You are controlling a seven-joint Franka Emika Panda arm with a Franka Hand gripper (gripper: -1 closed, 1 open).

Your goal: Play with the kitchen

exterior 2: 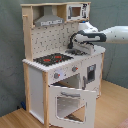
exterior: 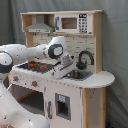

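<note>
The kitchen (exterior: 75, 102) (exterior 2: 35, 85) is a tall white and light-wood toy unit. Its black stovetop (exterior: 35, 66) (exterior 2: 52, 59) has red burners. The grey sink (exterior: 80, 75) (exterior 2: 75, 52) lies beside it, with a curved black faucet (exterior: 86, 54) behind. My white arm reaches in from the first exterior view's left and the second exterior view's right. My gripper (exterior: 66, 67) (exterior 2: 77, 47) hangs low over the sink's front edge, close to the faucet. The oven door (exterior 2: 70, 102) with its window hangs open, tilted outward.
A grey hood (exterior: 40, 26) (exterior 2: 50, 21) and a microwave shelf (exterior: 72, 22) (exterior 2: 75, 11) overhang the counter above my arm. A pegboard back wall (exterior 2: 47, 42) stands behind the stovetop. A wooden floor (exterior 2: 112, 110) spreads in front, and a grey curtain (exterior: 117, 50) hangs behind.
</note>
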